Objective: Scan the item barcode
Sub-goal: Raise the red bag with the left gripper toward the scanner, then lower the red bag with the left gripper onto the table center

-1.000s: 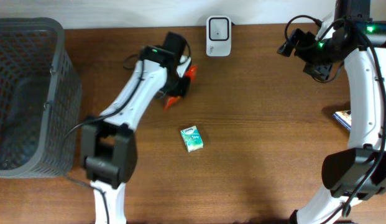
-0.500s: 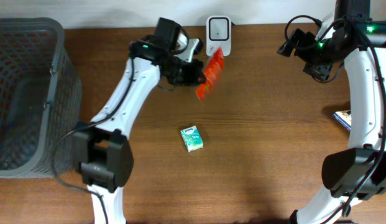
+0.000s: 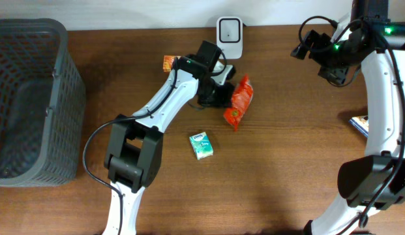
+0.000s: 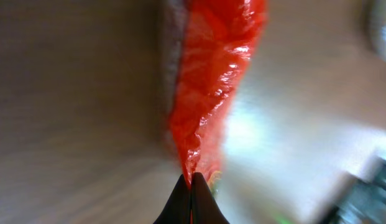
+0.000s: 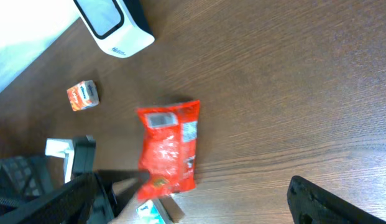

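**Mia:** What is the robot doing?

**Sam:** The left end effector (image 3: 222,95) is clenched tight on one edge of the red snack bag (image 3: 239,103). The bag sticks out toward 3 o'clock from the pinch.

**Mia:** Where is the bag?

**Sam:** It's near the white scanner (image 3: 229,29), at about 5 o'clock from it, over the brown counter (image 3: 287,163). (I cannot tell if it touches the wood.)

**Mia:** Which step is this?

**Sam:** I think it's the step of setting the bag down near the scanner. I'd guess the bag has already been held up to the scanner.

**Mia:** What comes next?

**Sam:** The bag should go down onto the counter about where it is now, and the left end effector should let go and lift away. The right wrist view shows a pale label by the bag's top end, but it's too small to tell if that is the barcode.

**Mia:** And the other arm?

**Sam:** The right end effector (image 5: 217,186) is spread wide and holds nothing.
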Controlling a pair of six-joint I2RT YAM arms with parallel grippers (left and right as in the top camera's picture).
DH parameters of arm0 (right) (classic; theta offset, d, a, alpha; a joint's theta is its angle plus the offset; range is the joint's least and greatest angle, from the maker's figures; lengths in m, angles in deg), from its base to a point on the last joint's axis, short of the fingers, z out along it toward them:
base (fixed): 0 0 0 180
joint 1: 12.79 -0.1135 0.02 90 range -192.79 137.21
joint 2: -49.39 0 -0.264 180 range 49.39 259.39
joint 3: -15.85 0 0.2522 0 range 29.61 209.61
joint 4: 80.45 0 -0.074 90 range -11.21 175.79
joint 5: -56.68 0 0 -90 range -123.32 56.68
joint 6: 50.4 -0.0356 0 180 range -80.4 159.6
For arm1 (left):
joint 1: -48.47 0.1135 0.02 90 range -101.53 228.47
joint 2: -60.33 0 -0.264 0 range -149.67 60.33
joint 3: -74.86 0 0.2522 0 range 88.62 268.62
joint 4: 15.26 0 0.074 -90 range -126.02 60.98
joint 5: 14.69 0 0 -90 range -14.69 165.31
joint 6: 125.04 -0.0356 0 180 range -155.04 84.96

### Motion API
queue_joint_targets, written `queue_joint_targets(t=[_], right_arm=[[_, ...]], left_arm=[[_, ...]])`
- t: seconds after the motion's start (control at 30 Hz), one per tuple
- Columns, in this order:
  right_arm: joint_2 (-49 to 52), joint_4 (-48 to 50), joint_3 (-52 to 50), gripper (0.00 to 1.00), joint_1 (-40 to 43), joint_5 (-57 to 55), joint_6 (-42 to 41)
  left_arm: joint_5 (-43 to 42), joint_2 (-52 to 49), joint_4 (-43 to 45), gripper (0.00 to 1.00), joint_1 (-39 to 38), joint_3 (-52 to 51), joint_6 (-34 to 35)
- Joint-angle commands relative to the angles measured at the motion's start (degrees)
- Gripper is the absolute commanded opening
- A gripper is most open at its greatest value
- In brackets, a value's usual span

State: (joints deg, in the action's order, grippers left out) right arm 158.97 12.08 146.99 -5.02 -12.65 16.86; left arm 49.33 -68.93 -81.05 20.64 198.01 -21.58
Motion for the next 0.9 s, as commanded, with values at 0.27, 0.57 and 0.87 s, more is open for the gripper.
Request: queue_joint_targets(t=[0.27, 0.57, 0.87], right_arm=[[0.20, -0.02, 0.02, 0.99, -0.26, -0.13, -0.26], [0.20, -0.02, 0.02, 0.99, -0.26, -0.13, -0.26], [0.20, -0.02, 0.02, 0.99, -0.26, -0.13, -0.26]], left_arm=[[31.41, -1.03, -3.91, 0.62, 0.52, 5.90, 0.42], [30.10, -1.05, -15.26, 0.25, 0.98, 25.77, 0.46], [18.05, -12.26, -11.82, 0.01, -0.55, 25.55, 0.44]])
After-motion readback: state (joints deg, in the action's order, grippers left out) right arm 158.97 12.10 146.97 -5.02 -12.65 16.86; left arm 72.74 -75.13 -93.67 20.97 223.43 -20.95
